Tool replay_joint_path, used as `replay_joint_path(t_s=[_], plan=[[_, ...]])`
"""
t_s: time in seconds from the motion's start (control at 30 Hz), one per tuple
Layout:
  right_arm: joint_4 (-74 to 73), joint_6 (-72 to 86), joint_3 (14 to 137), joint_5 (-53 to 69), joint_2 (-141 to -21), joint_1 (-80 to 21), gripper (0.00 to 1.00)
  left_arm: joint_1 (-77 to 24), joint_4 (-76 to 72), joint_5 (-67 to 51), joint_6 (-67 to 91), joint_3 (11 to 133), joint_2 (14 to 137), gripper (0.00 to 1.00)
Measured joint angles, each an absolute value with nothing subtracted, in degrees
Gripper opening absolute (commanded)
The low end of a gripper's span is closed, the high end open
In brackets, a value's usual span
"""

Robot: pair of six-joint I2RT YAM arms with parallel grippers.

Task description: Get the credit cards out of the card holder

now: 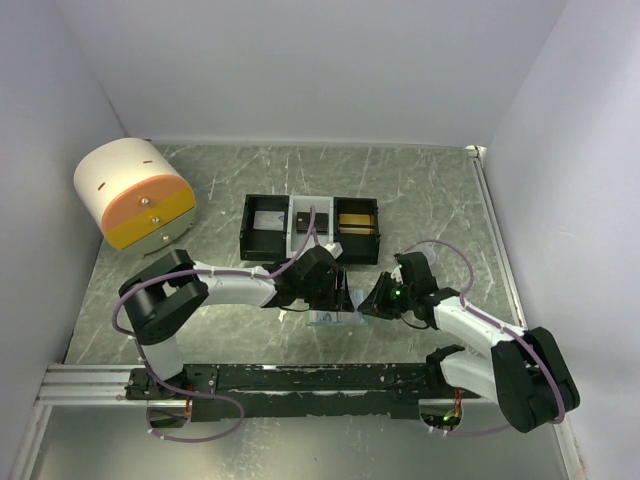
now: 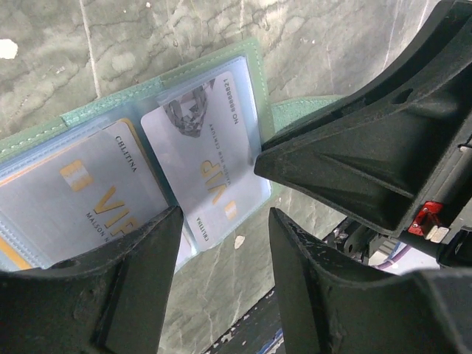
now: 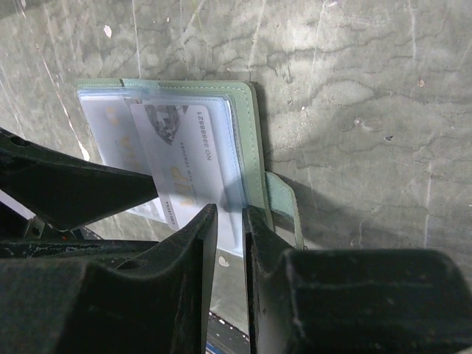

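Now the card holder (image 3: 243, 129) lies open on the tabletop (image 3: 354, 88), credit cards (image 2: 199, 155) inside its sleeves; left gripper (image 2: 223, 221) hangs wide over its edge, right gripper (image 3: 230, 214) is narrow there, grip unclear.

Marbled table (image 1: 430, 200) bears card holder (image 1: 328, 319), tray (image 1: 244, 230), round drawer unit (image 1: 135, 195).

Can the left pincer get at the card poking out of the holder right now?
Probably yes. The card has its free corner pointing at the open left pincer, with nothing between them. The right pincer sits close beside it at the edge of the holder, so room is tight.
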State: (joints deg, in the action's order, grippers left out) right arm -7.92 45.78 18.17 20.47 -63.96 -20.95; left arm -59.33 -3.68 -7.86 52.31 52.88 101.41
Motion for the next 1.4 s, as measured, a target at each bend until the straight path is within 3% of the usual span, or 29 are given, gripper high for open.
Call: replay_joint_path(t_s=[0.43,0.83,1.4], plan=[[-7.73,45.06,18.44,20.86,-64.05,-20.95,0.20,-59.27,-6.04,-7.60,54.24,50.92,101.49,0.52],[-9.89,43.03,26.20,22.06,-63.61,-20.95,0.20,-59.20,-6.22,-7.57,54.41,50.81,101.47,0.51],[-9.08,42.65,21.39,21.63,-67.85,-20.95,0.19,-59.20,-6.74,-7.53,55.29,50.54,101.47,0.55]])
